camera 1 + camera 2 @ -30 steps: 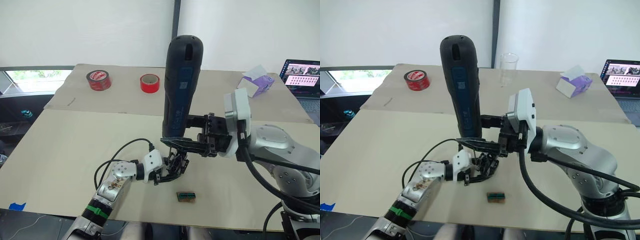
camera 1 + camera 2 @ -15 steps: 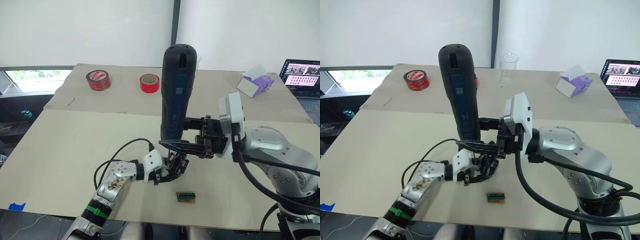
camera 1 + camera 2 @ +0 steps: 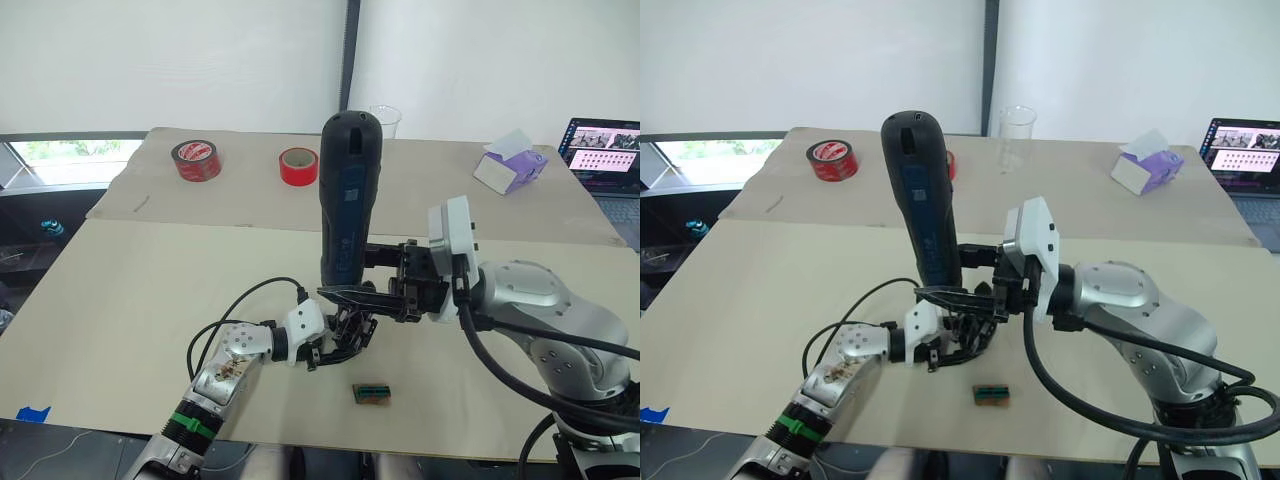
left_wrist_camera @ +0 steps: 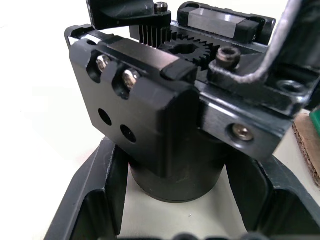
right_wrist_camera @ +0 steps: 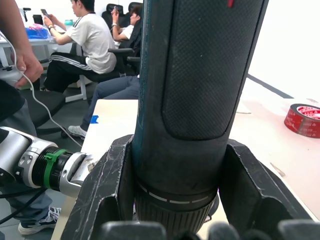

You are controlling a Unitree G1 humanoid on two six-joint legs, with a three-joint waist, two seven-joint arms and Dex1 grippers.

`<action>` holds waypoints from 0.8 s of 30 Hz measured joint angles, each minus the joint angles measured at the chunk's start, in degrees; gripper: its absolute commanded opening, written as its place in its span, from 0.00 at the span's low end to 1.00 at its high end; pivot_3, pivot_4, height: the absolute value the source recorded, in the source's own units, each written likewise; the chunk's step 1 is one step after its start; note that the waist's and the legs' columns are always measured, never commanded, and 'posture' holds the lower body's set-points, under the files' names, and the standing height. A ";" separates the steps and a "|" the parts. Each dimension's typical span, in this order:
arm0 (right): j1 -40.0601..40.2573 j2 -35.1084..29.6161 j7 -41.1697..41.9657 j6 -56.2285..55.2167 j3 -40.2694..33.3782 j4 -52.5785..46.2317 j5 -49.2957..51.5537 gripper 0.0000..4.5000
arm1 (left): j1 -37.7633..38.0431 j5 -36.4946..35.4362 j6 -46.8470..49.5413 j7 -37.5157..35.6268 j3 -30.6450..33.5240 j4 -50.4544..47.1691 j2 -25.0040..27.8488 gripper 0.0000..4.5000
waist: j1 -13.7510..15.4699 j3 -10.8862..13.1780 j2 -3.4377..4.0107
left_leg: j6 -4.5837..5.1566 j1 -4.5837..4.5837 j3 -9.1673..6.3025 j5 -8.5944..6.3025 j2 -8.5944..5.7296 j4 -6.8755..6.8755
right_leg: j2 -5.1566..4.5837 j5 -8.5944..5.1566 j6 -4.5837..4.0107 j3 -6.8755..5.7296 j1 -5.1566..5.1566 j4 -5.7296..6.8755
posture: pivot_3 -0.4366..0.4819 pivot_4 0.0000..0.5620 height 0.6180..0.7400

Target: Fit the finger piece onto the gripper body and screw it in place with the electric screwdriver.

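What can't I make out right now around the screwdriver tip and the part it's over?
- Bit tip of the electric screwdriver: hidden in the left eye view behind the right end effector.
- Finger piece: cannot pick it out; the gripper body and left end effector form one dark cluster.
- Screw seating: two screw heads show in the left wrist view; tightness unreadable.

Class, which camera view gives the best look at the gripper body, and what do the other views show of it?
The left wrist view: the gripper body sits close up there, showing gears, screws and holes. In both eye views it is a small dark cluster at the left gripper, beneath the electric screwdriver.
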 measured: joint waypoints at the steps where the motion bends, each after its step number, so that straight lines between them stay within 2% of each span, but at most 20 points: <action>1: 0.25 -0.01 0.03 0.00 0.00 0.00 -0.07 0.43 | 0.00 0.00 0.00 0.00 -0.01 0.00 0.00 0.51 | 0.01 0.00 0.00 | 0.00 0.00 0.00 0.00 0.00 0.00 | 0.00 0.00 0.00 0.00 0.00 0.00 | 0.48 0.27 1.00; 24: 1.37 0.07 1.58 -0.54 -0.14 -0.10 -2.05 0.43 | 0.01 0.00 0.03 0.02 -0.03 -0.01 0.04 0.51 | 0.00 0.00 0.00 | 0.00 0.00 0.00 0.00 0.00 0.00 | 0.00 -0.01 0.00 0.00 0.00 0.00 | 0.48 0.27 1.00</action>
